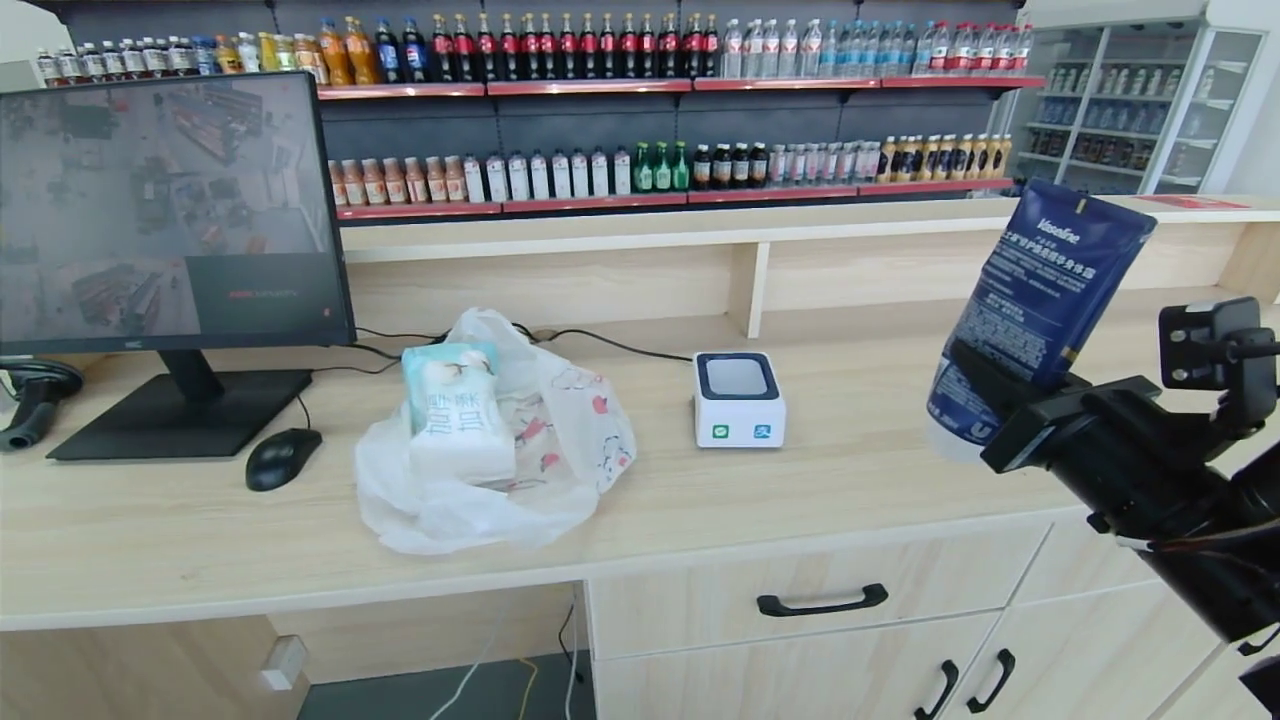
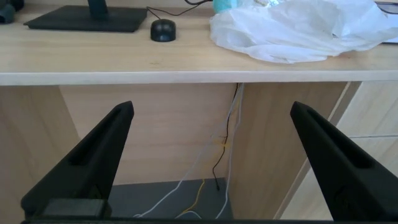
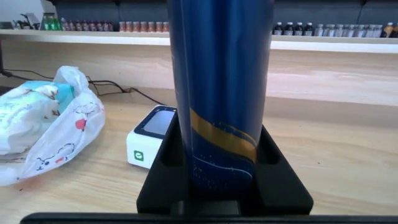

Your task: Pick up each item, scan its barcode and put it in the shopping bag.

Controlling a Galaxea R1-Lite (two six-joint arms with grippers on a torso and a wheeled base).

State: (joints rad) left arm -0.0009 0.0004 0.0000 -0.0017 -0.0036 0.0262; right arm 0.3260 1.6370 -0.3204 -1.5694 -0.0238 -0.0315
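While right tool grips, tube near-upright, cap-down.

Count on the table: 1 shopping bag, 1 tissue pack, 1 scanner box, 1 monitor, 1 mouse, 1 handheld scanner. Blue tube: 1. Claws: 2, the left claw and the right claw. Cabinet handles: 4. Bottle shelves: 2 rows, with the bottles too small to count.

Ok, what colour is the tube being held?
Dark blue tube, gold band; clearest in right wrist view.
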